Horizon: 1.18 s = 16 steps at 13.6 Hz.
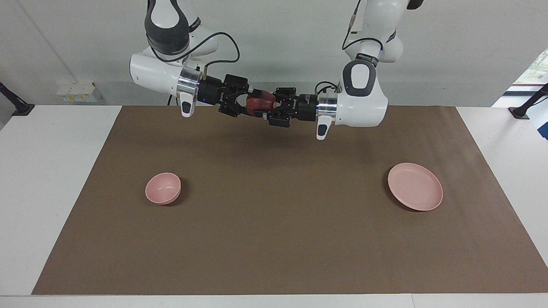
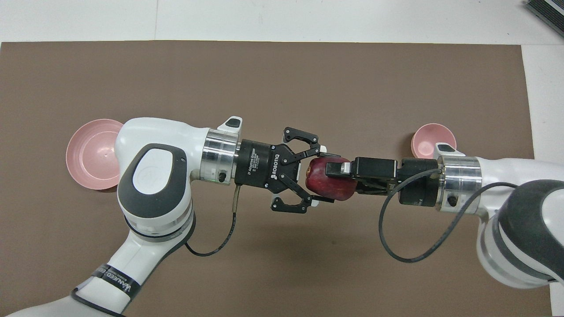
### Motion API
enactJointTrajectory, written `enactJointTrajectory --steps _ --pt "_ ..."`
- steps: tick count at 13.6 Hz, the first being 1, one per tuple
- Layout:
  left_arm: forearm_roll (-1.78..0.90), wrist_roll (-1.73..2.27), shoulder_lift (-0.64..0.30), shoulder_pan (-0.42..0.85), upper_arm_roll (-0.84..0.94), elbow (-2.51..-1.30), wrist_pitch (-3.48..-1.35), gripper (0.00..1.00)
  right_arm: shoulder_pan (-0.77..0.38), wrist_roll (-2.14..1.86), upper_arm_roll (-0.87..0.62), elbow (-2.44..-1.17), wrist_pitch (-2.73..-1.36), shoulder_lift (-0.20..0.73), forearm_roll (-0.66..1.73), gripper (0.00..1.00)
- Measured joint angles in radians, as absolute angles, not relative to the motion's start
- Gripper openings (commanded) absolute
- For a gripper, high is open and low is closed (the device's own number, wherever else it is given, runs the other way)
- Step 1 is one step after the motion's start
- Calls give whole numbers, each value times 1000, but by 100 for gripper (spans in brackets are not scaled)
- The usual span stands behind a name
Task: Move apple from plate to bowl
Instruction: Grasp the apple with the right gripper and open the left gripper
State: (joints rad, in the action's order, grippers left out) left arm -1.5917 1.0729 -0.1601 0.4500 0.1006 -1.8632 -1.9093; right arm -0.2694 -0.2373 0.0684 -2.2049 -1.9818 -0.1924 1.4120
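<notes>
The dark red apple [image 1: 262,102] [image 2: 328,185] is up in the air over the mat's middle strip near the robots, between the two grippers. My right gripper [image 1: 254,103] [image 2: 340,169] is open around it, one finger over its top. My left gripper [image 1: 275,108] [image 2: 325,177] has its fingers spread to either side of the apple; I cannot tell if they touch it. The pale pink plate [image 1: 415,186] [image 2: 90,154] lies empty toward the left arm's end. The small pink bowl [image 1: 163,188] [image 2: 429,138] stands empty toward the right arm's end.
A brown mat [image 1: 274,239] covers most of the white table [image 1: 43,192]. A loose black cable [image 2: 396,237] hangs from the right wrist.
</notes>
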Motion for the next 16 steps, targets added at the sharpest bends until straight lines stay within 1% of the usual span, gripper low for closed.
enactJointTrajectory --steps 2,3,4,5,6,7,8,9,13,16 --pt "-1602 1074 -156 463 99 -1866 -1936 0 -268 -228 72 -2205 -1983 -192 1412 100" --pt "-1603 1074 -156 463 99 -1866 -1936 0 -269 -225 72 -2205 -1983 -192 1412 78" --pt "-1603 1074 -156 463 99 -1866 -1936 0 -269 -224 72 -2205 -1983 -193 1412 51" --pt "-1606 1074 -154 463 98 -1866 -1936 0 -268 -224 72 -2207 -1983 -192 1412 21" --pt "-1607 1075 -153 463 96 -1867 -1936 0 -268 -221 73 -2207 -1983 -192 1413 0" --pt "-1608 1078 -153 463 96 -1867 -1936 0 -268 -215 73 -2206 -1983 -192 1413 0" --pt "-1609 1082 -152 463 96 -1867 -1935 27 -268 -208 73 -2206 -1983 -192 1413 0" --pt "-1609 1086 -152 463 96 -1867 -1935 99 -268 -205 73 -2206 -1983 -192 1413 0" --pt "-1604 1080 -151 464 96 -1867 -1936 100 -270 -187 69 -2207 -1983 -190 1413 0" --pt "-1526 1079 -150 452 81 -1867 -1946 100 -265 -186 73 -2207 -1984 -184 1368 0"
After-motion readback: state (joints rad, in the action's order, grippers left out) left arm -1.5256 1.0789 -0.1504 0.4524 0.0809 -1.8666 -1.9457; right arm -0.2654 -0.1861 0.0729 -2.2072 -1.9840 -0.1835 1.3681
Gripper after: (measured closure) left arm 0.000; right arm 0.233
